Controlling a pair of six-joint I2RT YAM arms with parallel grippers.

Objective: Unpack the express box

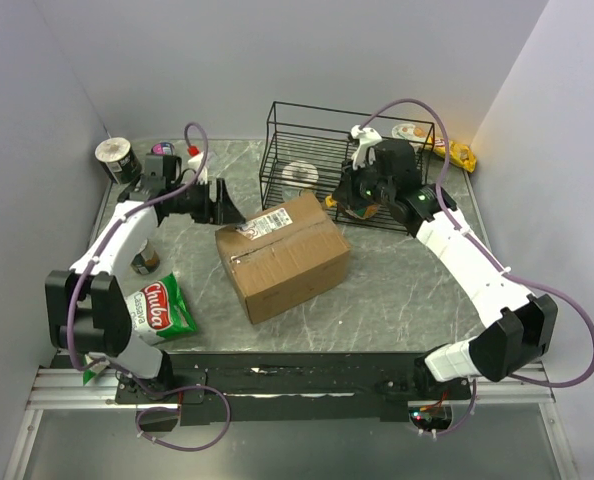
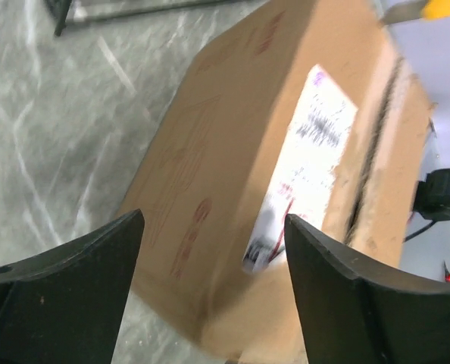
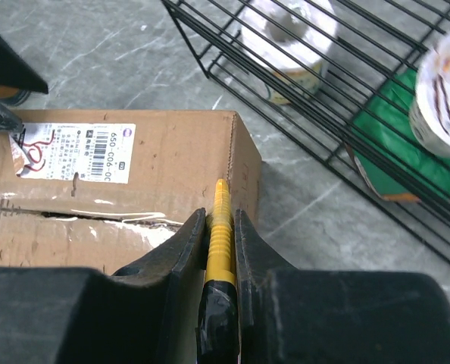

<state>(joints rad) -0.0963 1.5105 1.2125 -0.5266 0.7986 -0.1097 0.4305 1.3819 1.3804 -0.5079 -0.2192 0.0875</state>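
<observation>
Express box: stands at the middle of the table, turned at an angle to the table edges, top flaps down. The white label sits on the top face at the far-left corner. In the right wrist view the box shows a ragged seam running along its top, below the label.

Left gripper: level with the far-left corner of the box, just beside it. In the left wrist view the gripper has its fingers spread wide with nothing between them. The box and its label lie beyond the fingertips; contact not seen.

Right gripper: between the far-right corner of the box and the near side of the black wire basket. In the right wrist view the gripper has its fingers drawn narrow, clamped on a slim yellow tool with a black base. The tool tip points at the top of the box near its corner; whether it touches cannot be told.

Other items: green Chuba bag near left, beside the left arm. The basket holds a white cup and a white roll
</observation>
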